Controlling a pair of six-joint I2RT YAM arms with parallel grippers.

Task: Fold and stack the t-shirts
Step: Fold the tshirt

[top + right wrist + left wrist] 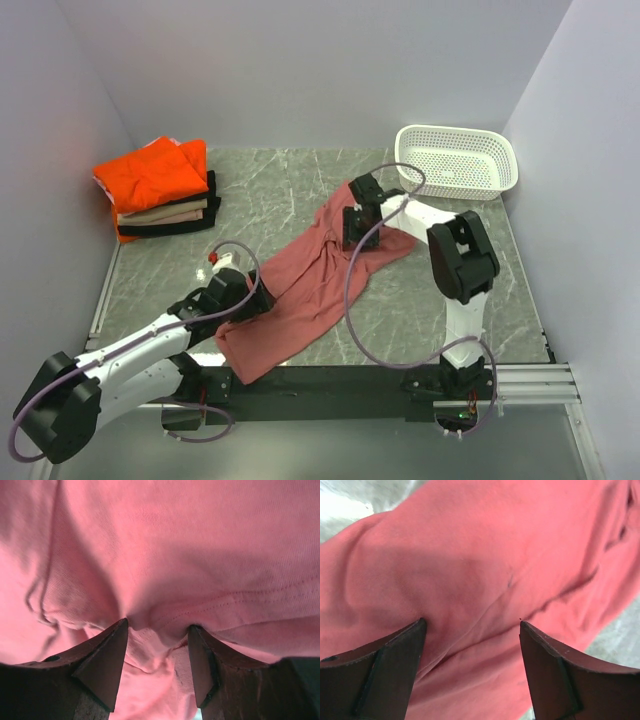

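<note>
A dusty-red t-shirt (300, 295) lies crumpled in a long diagonal strip on the marble table, from near the front edge up toward the middle. My left gripper (262, 300) is at its lower left edge, jaws wide open over the cloth (485, 570), nothing between them (472, 622). My right gripper (355, 240) presses down on the shirt's upper end, jaws partly apart with a hemmed fold (210, 605) bunched between the tips (157, 625). At the back left, a folded bright orange shirt (150, 178) lies on a beige one (168, 212) and a black one (180, 226).
A white perforated basket (458, 160) stands at the back right against the wall. Grey walls close in the left, back and right sides. A black rail (320, 385) runs along the front edge between the arm bases.
</note>
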